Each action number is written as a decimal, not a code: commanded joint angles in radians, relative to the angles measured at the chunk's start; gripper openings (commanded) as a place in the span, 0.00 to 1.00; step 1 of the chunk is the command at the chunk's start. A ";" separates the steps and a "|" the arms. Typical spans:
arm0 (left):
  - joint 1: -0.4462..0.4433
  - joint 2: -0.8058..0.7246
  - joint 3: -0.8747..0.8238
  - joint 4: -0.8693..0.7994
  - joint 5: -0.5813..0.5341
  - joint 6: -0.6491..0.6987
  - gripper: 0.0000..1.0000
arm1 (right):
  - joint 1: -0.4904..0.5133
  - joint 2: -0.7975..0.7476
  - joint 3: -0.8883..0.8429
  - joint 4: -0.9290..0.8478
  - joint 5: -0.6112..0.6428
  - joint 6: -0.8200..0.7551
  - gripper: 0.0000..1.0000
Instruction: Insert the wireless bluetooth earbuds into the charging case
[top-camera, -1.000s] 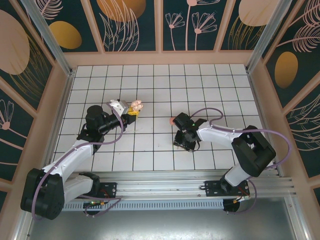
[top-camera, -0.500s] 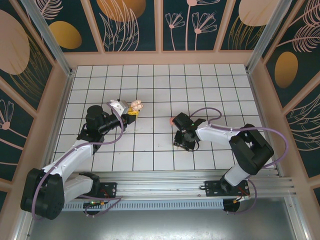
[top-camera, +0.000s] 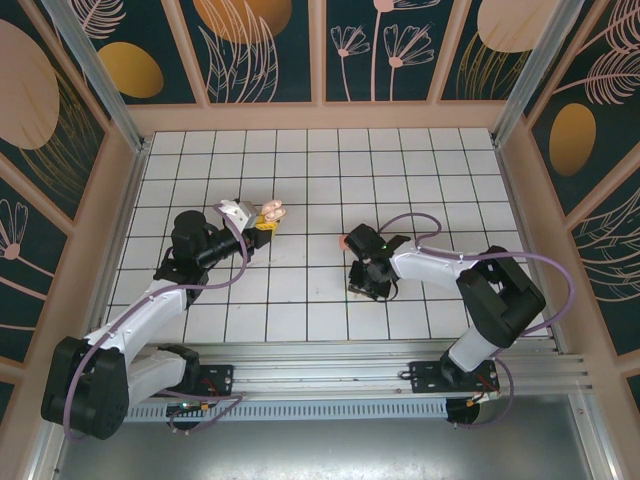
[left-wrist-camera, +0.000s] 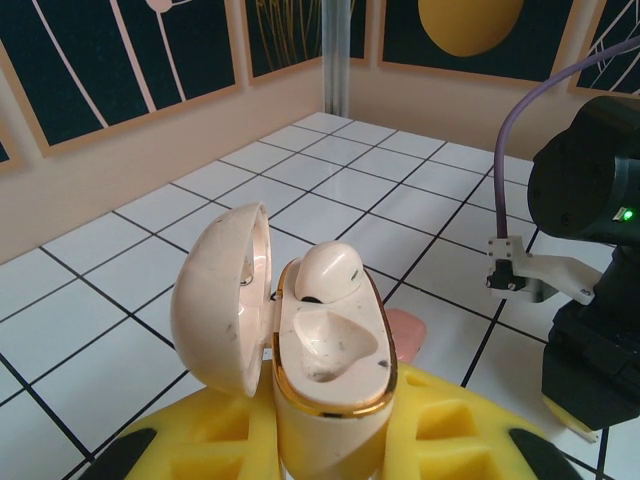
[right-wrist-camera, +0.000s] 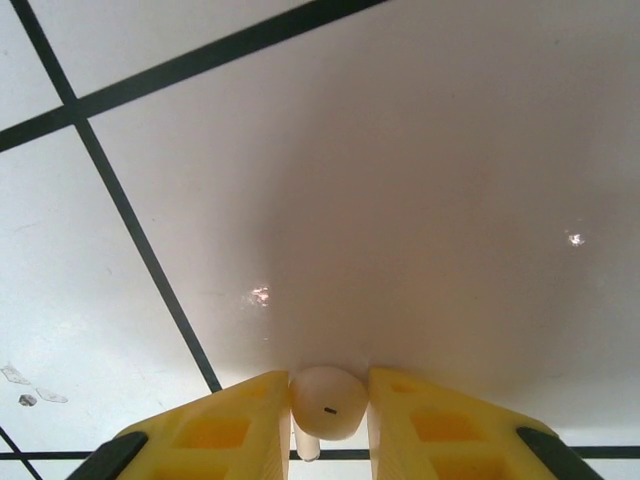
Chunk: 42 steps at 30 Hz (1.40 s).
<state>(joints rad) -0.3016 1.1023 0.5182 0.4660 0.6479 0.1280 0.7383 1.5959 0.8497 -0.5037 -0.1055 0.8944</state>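
Note:
My left gripper (top-camera: 262, 222) is shut on the pale-pink charging case (left-wrist-camera: 330, 370), held above the floor with its lid (left-wrist-camera: 220, 300) swung open to the left. One earbud (left-wrist-camera: 325, 272) sits in the case's far socket, and the near socket is empty. In the top view the case (top-camera: 271, 212) shows at the left gripper's tip. My right gripper (right-wrist-camera: 328, 420) points down at the white tiled floor, its yellow fingers (right-wrist-camera: 225, 430) pressed on both sides of a second earbud (right-wrist-camera: 328, 400). In the top view the right gripper (top-camera: 365, 285) sits low at mid-table.
A salmon-pink rounded block (top-camera: 345, 241) lies on the tiles just left of the right wrist, and shows behind the case (left-wrist-camera: 408, 333) in the left wrist view. The right arm's black body (left-wrist-camera: 590, 280) stands close on the right. Pink walls ring the tiled floor (top-camera: 320, 160).
The right gripper's fingers have closed in on the earbud, and that arm has shifted slightly. The left arm and the case have not moved.

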 joint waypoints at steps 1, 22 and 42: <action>-0.004 0.011 0.018 -0.002 0.012 0.021 0.10 | -0.011 -0.026 0.023 0.024 0.088 -0.037 0.24; -0.005 0.134 -0.009 0.141 0.102 -0.023 0.08 | 0.054 -0.433 -0.122 0.717 0.128 -0.522 0.22; -0.005 0.096 -0.038 0.169 0.156 0.069 0.09 | 0.195 -0.197 -0.053 1.184 -0.040 -0.782 0.21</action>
<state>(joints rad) -0.3016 1.2190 0.4847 0.5957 0.7784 0.1726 0.9249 1.3716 0.7467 0.5751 -0.1265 0.1577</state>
